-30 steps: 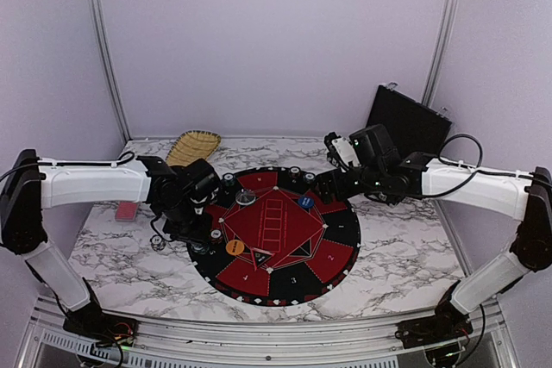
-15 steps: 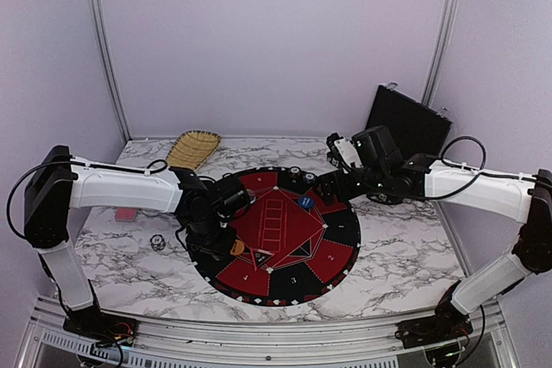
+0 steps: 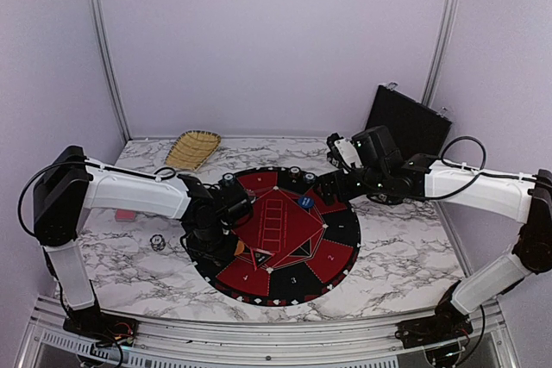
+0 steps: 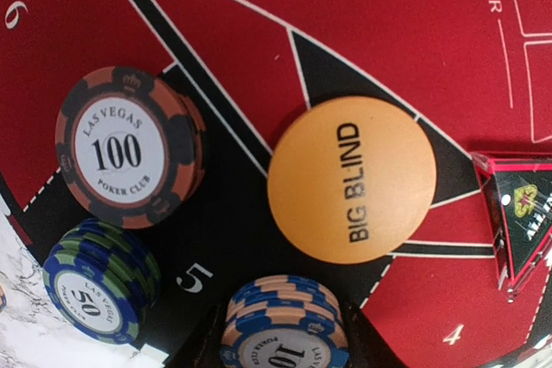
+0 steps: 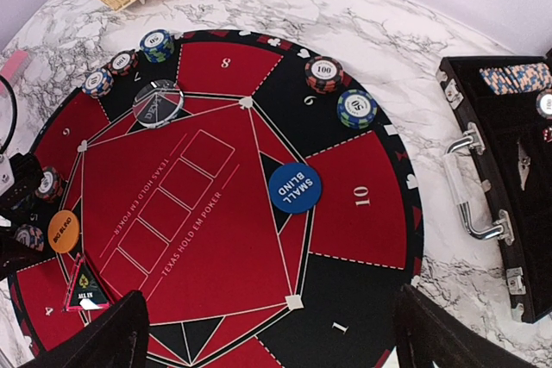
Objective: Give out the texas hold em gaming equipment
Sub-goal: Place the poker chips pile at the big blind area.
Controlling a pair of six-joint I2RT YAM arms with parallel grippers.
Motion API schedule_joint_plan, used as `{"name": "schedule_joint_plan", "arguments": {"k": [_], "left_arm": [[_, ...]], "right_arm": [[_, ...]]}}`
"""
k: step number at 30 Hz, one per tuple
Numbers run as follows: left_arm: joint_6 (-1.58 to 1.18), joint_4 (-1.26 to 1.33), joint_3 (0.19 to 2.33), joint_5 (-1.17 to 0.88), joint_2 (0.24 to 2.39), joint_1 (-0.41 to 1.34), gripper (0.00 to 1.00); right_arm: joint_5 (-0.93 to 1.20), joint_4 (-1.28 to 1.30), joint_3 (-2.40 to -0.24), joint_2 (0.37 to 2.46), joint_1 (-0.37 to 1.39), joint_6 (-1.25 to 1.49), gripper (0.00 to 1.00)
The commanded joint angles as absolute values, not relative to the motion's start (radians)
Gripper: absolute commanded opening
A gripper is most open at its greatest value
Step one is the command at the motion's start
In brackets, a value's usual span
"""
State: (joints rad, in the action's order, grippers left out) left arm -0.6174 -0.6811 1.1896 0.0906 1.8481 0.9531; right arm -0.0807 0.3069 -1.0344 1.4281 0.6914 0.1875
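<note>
My left gripper (image 4: 285,346) is shut on a small stack of blue-and-peach "10" poker chips (image 4: 285,321) over the black section 5 at the left edge of the round mat (image 3: 341,230). Whether the stack touches the mat I cannot tell. Just beyond it lies the orange BIG BLIND disc (image 4: 352,180), with a "100" stack (image 4: 129,146) and a "50" stack (image 4: 99,282) to its left. My right gripper (image 5: 276,342) hangs open and empty above the mat's right side, near the blue SMALL BLIND disc (image 5: 294,188). Pink-backed cards (image 3: 126,212) lie on the table at the left.
More chip stacks stand on the mat's far rim (image 5: 324,73) (image 5: 157,44), beside a clear dark disc (image 5: 158,102). A triangular marker (image 5: 84,286) lies near the orange disc. The open black case (image 5: 509,170) is at the right, a woven basket (image 3: 192,147) at the back left.
My left arm has swung right, from beside the mat's left rim to over section 5, its gripper staying shut. The right arm has barely moved.
</note>
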Motion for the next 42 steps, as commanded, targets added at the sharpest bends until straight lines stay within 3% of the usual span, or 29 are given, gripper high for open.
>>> {"name": "schedule_joint_plan", "arguments": {"k": [1, 29, 42], "left_arm": [[-0.616, -0.669, 1.175, 0.1, 1.861, 0.957, 0.38], [-0.589, -0.695, 1.207, 0.107, 1.844, 0.961, 0.59], [-0.574, -0.754, 1.256, 0.138, 1.816, 0.963, 0.62]], "right_arm": [[-0.093, 0.306, -1.04, 1.412, 0.699, 0.199, 0.96], [-0.097, 0.314, -1.057, 1.419, 0.699, 0.197, 0.96], [-0.1, 0.321, -1.066, 1.422, 0.699, 0.199, 0.96]]}}
